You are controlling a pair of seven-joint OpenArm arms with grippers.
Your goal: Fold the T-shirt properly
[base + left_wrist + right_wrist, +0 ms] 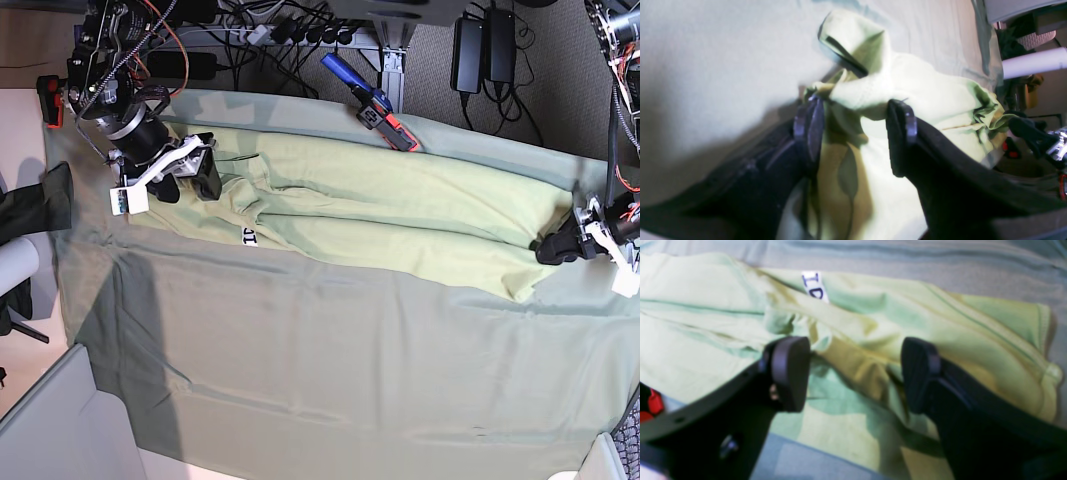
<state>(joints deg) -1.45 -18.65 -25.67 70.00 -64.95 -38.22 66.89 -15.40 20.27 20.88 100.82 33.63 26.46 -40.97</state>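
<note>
The T-shirt (400,215) is stretched lengthwise along the desk's far edge, its hem end between the left gripper's part-open fingers, while the right gripper (855,373) is held released over the collar end.

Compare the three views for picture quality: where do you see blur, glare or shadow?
Left wrist view: soft and smeared, with parts of the T-shirt blown out to near white by glare. Right wrist view: mildly blurred; the neck label is only partly legible. Base view: sharpest, with a dark shadow over the table cloth at the left.
</note>
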